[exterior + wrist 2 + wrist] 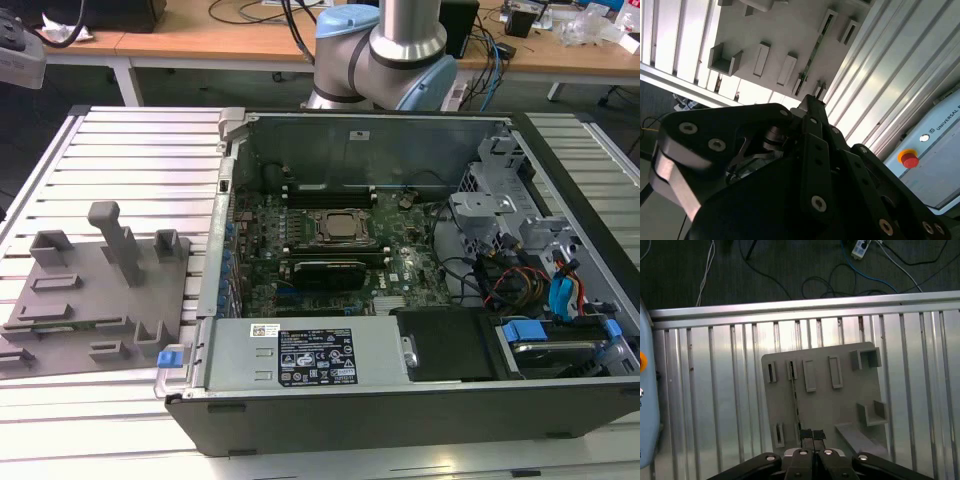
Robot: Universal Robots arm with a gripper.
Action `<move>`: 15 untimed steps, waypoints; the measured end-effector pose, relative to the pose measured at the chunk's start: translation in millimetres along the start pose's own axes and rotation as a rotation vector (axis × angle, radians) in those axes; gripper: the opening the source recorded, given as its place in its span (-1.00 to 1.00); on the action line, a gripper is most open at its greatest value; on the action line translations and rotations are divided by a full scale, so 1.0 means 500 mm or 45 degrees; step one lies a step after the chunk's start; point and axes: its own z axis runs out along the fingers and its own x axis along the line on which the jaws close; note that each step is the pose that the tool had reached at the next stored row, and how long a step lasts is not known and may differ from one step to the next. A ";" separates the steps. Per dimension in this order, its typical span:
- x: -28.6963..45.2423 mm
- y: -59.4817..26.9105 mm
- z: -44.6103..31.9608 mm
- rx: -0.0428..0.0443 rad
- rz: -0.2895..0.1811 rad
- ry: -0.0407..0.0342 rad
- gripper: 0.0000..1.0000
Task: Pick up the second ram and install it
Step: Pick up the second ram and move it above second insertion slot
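The second ram (795, 395) is a thin green stick standing on its edge in slots of the grey fixture plate (840, 405). In the second wrist view the ram (815, 50) appears as a narrow green line on the plate (785, 30). My gripper (813, 434) hovers well above the plate, shut, with nothing between its black fingers. Its tips line up with one end of the ram in both wrist views, where the gripper (812, 100) points towards the plate. In the exterior view the fixture plate (90, 300) lies at the exterior view's left of the open computer case (560, 400).
Inside the case the motherboard (330, 230) carries long black memory sockets (330, 188) beside the processor. Upright grey blocks (110, 235) rise from the fixture plate. The slatted aluminium table (715, 405) carries everything. A pale box with a red button (910, 160) sits beside it; cables (840, 285) lie on the floor.
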 end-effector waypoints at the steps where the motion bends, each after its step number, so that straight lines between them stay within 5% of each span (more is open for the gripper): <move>1: 0.000 0.000 0.000 0.000 0.000 -0.0001 -0.79; 5: 0.000 0.000 0.000 0.000 0.001 -0.0001 -0.66; 8: 0.000 0.000 0.000 0.000 0.002 -0.0001 -0.28; 15: 0.005 -0.001 0.012 0.000 0.003 -0.0025 -0.28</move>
